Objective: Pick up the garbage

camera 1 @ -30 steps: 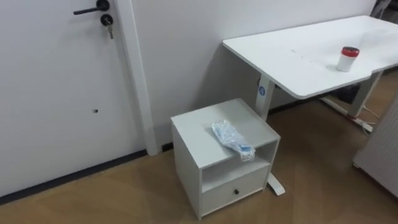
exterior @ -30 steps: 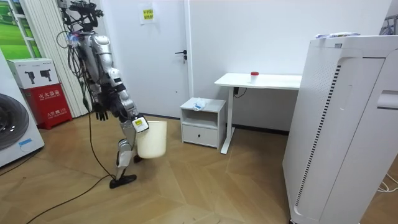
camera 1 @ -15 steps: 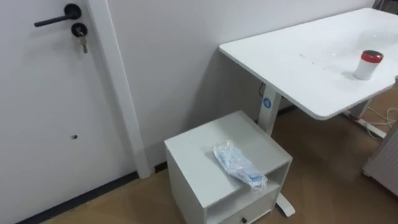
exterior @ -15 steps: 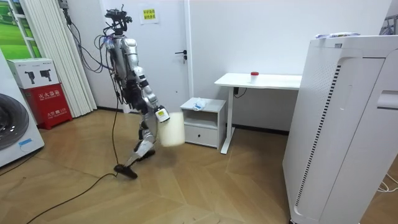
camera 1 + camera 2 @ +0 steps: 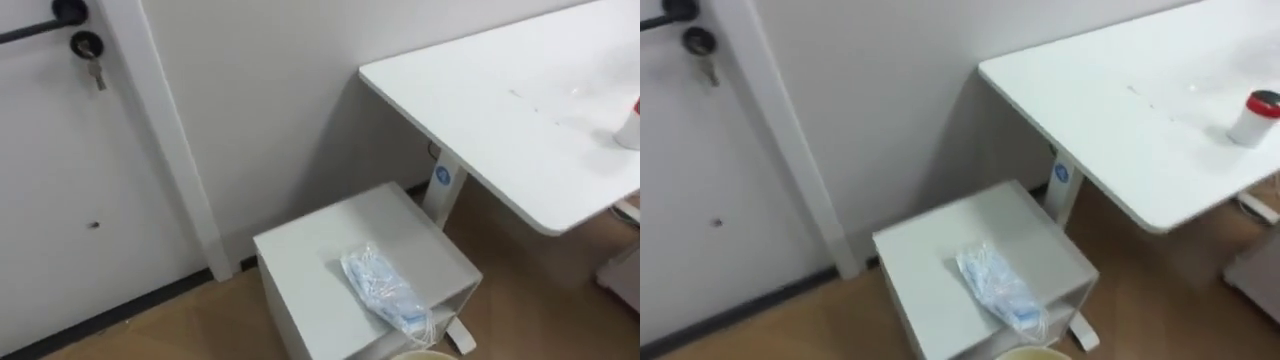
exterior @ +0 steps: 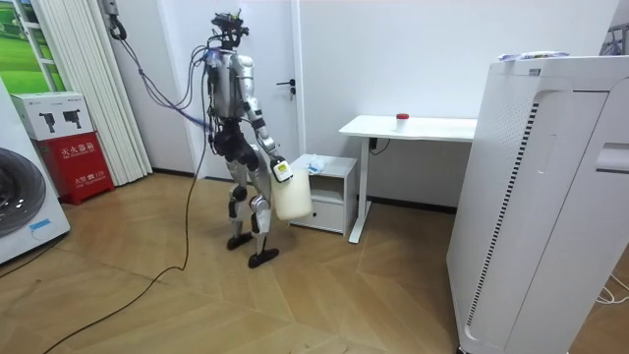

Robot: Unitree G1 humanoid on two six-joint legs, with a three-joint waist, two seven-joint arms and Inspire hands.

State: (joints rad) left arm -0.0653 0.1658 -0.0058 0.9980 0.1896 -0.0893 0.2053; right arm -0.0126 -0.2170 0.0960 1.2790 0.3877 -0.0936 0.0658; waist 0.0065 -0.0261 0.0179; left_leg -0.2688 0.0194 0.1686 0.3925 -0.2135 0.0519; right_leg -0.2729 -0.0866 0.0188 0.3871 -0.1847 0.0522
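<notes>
Our right hand (image 6: 279, 169) is grasping the bin (image 6: 293, 197) at its rim. The bin hangs low in front of us, just beside the cabinet (image 5: 300, 262). The grip is too small in the room view to describe further.

The garbage is a crumpled clear plastic bag (image 5: 385, 290) with blue in it. It lies flat on the cabinet top, towards the front right corner. Its long axis runs from back left to front right, and the near end reaches the front edge above the open shelf.

In the eye views the bin's rim sits at the bottom edge, with the bag just beyond it and slightly to our left. So the bag is forward of the loaded hand and about level with it, and near.

Our judgement is that the right hand is the nearer one but it is busy. We can either reach across with the other arm or bring the bin under the front edge and sweep the bag off along its long axis.

Nothing else is on the cabinet top. The desk (image 5: 500, 110) overhangs to the right, and its leg (image 5: 440, 185) stands just behind the cabinet's right rear corner, so approach room on that side is tight. A cup (image 5: 1250, 118) with a red lid stands on the desk, well apart. The door (image 5: 50, 180) is to the left and out of the way.
</notes>
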